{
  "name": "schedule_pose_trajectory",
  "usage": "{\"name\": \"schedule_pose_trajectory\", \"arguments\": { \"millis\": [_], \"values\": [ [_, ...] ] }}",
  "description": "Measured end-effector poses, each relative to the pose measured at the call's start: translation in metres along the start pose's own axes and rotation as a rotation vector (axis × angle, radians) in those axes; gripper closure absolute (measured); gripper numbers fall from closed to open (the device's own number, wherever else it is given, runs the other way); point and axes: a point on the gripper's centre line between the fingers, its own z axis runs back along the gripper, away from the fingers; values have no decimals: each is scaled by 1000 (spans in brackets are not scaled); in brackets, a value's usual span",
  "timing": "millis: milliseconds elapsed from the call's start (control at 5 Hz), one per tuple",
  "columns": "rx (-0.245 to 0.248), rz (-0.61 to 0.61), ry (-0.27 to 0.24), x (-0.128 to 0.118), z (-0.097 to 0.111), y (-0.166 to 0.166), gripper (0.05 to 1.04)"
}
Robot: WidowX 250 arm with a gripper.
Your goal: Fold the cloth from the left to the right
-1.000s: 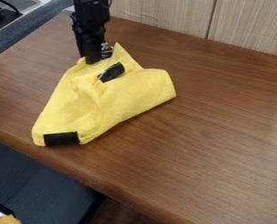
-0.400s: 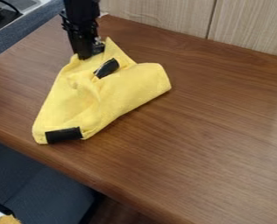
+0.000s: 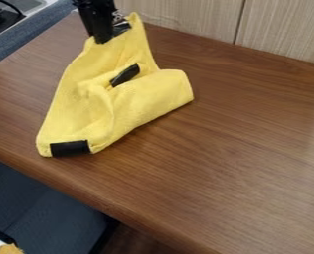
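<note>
Gripper (image 3: 103,39) found higher in the view than in both earlier frames — the yellow cloth's (image 3: 136,101) upper end has risen with it and now stretches taller. The cloth's right-hand corner lies farther left than in the first frame — a slight shift.

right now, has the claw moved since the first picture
Yes. The claw has moved up the view, closer to the far edge of the table, and the upper end of the cloth has gone with it.
</note>
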Motion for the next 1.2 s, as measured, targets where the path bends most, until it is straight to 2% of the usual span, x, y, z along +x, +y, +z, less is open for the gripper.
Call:
{"name": "schedule_pose_trajectory", "arguments": {
  "millis": [200, 400, 600, 1000, 1200],
  "values": [
    [-32, -128, -20, 0, 4, -48, 1020],
    [-60, -255, -4, -9, -4, -92, 1020],
    [-74, -318, 31, -21, -21, -114, 1020],
    [-52, -340, 93, -33, -63, -117, 1020],
    [-39, -343, 117, -33, -73, -116, 994]
  ]
}}
